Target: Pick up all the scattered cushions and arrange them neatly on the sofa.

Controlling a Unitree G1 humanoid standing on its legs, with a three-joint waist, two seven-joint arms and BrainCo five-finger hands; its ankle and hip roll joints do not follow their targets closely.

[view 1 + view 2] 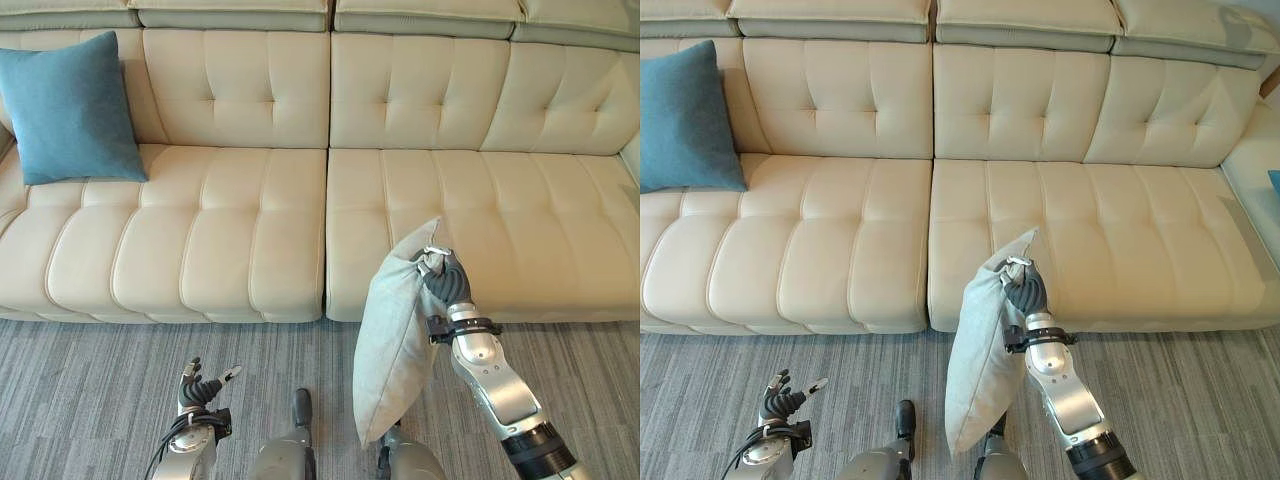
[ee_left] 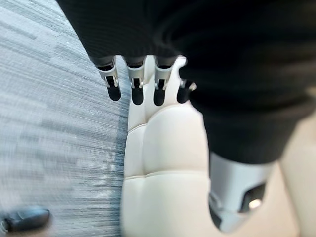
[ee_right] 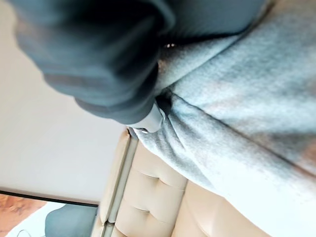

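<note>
Cushion [image 1: 393, 335] corner probably in right robot hand [image 1: 441, 274]

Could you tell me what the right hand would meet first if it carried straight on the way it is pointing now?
Probably the front of the sofa's right seat. The right hand, shut on a corner of the grey cushion, points up and forward at it. Nothing appears between them, though depth is unclear.
</note>
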